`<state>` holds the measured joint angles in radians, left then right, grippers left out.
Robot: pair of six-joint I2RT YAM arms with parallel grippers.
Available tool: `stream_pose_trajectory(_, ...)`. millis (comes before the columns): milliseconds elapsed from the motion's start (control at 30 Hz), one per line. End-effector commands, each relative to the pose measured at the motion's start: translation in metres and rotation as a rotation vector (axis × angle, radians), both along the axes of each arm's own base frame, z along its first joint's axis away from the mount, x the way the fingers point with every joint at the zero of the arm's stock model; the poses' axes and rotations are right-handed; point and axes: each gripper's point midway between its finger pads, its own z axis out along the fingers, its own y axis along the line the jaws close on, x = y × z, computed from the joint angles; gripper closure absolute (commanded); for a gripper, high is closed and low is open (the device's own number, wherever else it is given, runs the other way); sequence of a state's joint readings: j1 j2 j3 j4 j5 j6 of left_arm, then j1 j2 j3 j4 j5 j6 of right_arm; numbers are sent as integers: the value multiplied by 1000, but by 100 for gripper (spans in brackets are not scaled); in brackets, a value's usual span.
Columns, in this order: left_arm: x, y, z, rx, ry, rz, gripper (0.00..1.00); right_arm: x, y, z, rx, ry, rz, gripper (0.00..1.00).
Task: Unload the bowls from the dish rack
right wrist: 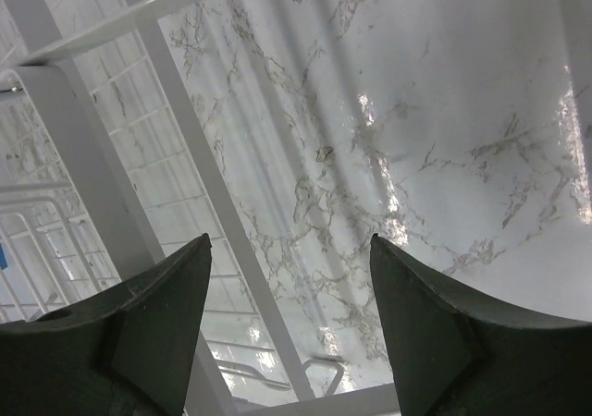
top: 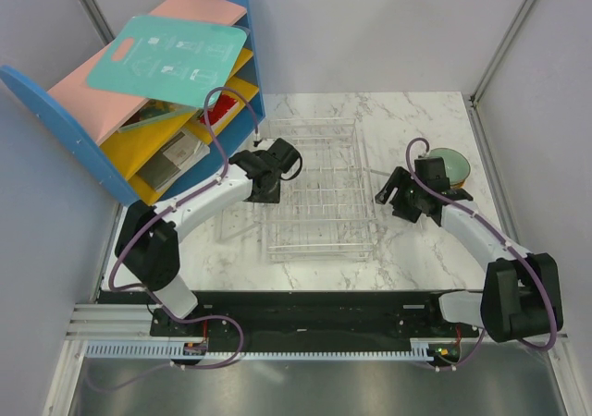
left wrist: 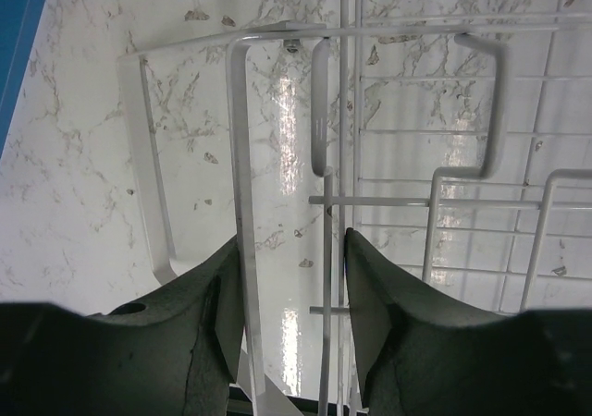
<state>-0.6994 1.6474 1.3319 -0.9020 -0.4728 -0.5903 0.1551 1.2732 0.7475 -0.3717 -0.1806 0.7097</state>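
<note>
The wire dish rack stands in the middle of the marble table, and no bowl shows in it. My left gripper is at the rack's far left rim. In the left wrist view its jaws are narrowed around the rim wires, with a wire against each pad. My right gripper is open and empty just right of the rack, over bare marble in the right wrist view. A mint green bowl sits behind my right wrist, with an orange edge under it. The other bowls are hidden.
A blue-and-yellow shelf unit stands at the back left, with a teal board on top. Grey walls close in the table on the left, back and right. The rack's corner post is left of my right fingers.
</note>
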Motion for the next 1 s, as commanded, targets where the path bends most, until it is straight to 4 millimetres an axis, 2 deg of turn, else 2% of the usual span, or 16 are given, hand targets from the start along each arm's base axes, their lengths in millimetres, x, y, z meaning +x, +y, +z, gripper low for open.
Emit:
stream_pose_trajectory(0, -3, -5, -11, -38, 15, 48, 50, 19, 16, 14, 27, -89, 42, 24)
stream_pose_trajectory(300, 4, -10, -25, -36, 15, 36, 50, 40, 33, 11, 20, -97, 67, 26)
stream_pose_trajectory(500, 28, -16, -21, -35, -11, 26, 49, 55, 39, 23, 17, -131, 65, 26)
stream_pose_trajectory(733, 64, -26, 0, -48, -83, 20, 48, 68, 38, 33, -4, -156, 68, 24)
stream_pose_trajectory(767, 66, -28, 2, -52, -82, 14, 47, 69, 38, 35, -8, -157, 71, 24)
stream_pose_trajectory(800, 66, -28, 6, -54, -82, 11, 47, 74, 39, 45, -11, -176, 74, 23)
stream_pose_trajectory(867, 66, -27, 18, -71, -106, 26, 45, 72, 32, 49, -56, -158, 77, 23)
stream_pose_trajectory(900, 61, -21, 27, -74, -117, 49, 44, 78, 32, 64, -69, -183, 82, 22)
stream_pose_trajectory(967, 58, -9, 39, -47, -148, 86, 43, 73, 20, 73, -130, -169, 72, 21)
